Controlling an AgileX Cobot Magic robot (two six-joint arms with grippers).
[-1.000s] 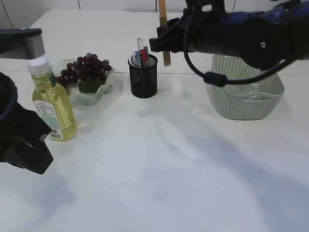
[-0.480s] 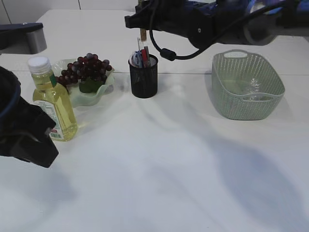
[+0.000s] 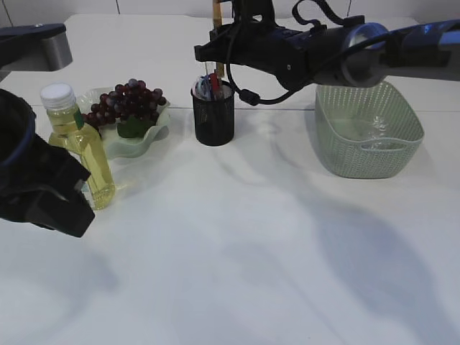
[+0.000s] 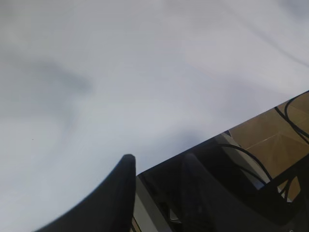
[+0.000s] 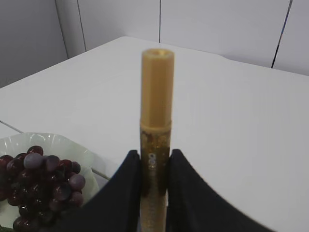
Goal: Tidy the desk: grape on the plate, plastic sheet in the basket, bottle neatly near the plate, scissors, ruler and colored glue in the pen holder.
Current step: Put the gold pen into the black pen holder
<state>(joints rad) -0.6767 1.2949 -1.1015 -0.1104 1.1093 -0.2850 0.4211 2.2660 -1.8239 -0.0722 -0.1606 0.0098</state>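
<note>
Your right gripper (image 5: 153, 166) is clamped on the colored glue (image 5: 156, 121), an orange tube standing upright between the two dark fingers (image 5: 126, 183), low in the middle of the wrist frame. In the exterior view that glue (image 3: 217, 14) shows at the top centre, right above the black mesh pen holder (image 3: 213, 115), which already has several items standing in it. Your left gripper (image 4: 159, 193) sits at the bottom of its own frame over bare white table (image 3: 237, 244) at the table's edge, jaws apart and holding nothing. The grape (image 3: 126, 100) lies on the pale green plate (image 3: 147, 136) at upper left. The bottle (image 3: 75, 147) of yellow liquid stands upright just below and left of the plate. The green basket (image 3: 366, 129) sits at right.
</note>
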